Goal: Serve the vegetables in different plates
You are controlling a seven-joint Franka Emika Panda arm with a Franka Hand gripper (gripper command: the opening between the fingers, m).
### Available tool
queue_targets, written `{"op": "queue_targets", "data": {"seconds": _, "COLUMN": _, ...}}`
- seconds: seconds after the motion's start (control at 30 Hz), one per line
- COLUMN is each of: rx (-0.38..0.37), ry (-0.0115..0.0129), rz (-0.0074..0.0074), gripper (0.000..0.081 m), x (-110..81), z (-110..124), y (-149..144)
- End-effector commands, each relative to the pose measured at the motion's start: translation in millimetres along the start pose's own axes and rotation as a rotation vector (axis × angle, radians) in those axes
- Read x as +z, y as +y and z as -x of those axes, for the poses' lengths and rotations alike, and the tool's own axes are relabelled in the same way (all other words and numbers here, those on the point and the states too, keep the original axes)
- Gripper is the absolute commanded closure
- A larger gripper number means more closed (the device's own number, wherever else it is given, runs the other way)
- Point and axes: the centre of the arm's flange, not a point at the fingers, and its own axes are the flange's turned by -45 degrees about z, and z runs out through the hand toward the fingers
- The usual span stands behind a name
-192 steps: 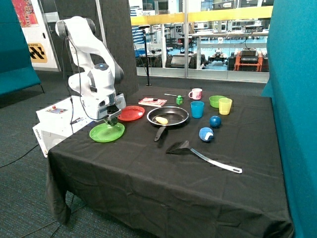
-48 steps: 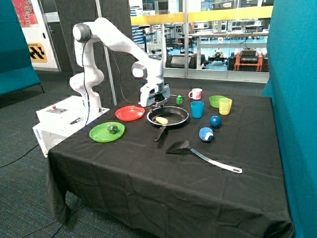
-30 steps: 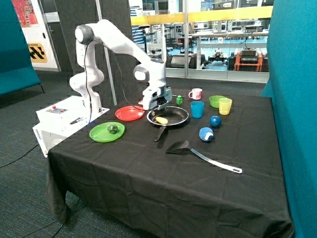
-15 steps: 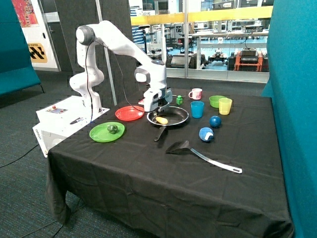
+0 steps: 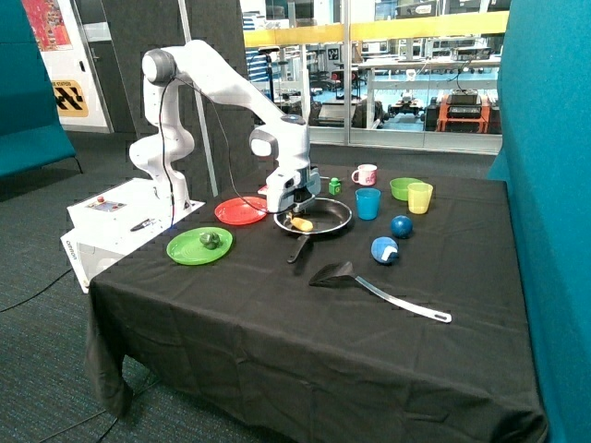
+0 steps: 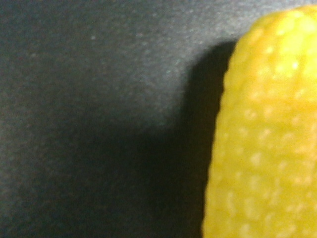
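Right now the fingers (image 5: 297, 216) are hanging low inside the pan (image 5: 332, 209), directly over the yellow piece (image 5: 302, 222), which is lying on the pan floor near the rim closest to the red plate (image 5: 242, 211). Whether they are spread or closed cannot be told, since the arm's own body is hiding them in the outside view and the wrist view is showing none of them. That wrist view is filling up with the pebbled yellow piece (image 6: 262, 134) against the dark pan floor (image 6: 99, 99), so the camera is sitting very near it and the piece is lying just below and slightly off to one side of the line the fingers are pointing along. Its long axis is running roughly along the pan floor, up and down through the wrist picture, and a grasp would best be closing across its narrow width, not end to end. Judging by the layout, half the job is looking done: the green piece (image 5: 210, 240) is resting on the green plate (image 5: 189, 249), well apart from the fingers, while the red plate is waiting bare just beside the pan. The step in hand seems to be picking up the yellow piece, and the carry afterwards would be a short one, over the pan rim to the red plate.
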Motion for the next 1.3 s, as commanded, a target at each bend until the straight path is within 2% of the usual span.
{"op": "queue_targets", "data": {"seconds": 0.0, "rx": 0.002, "ry": -0.0001, "rz": -0.0011, "gripper": 0.0414, "x": 6.8, "z": -5, "y": 8}}
{"op": "queue_targets", "data": {"seconds": 0.8, "rx": -0.015, "ry": -0.0001, "rz": -0.0011, "gripper": 0.0411, "x": 25.7, "z": -7, "y": 7}}
{"op": "queue_targets", "data": {"seconds": 1.27, "rx": -0.038, "ry": -0.0001, "rz": -0.0011, "gripper": 0.0417, "x": 29.7, "z": -8, "y": 3}}
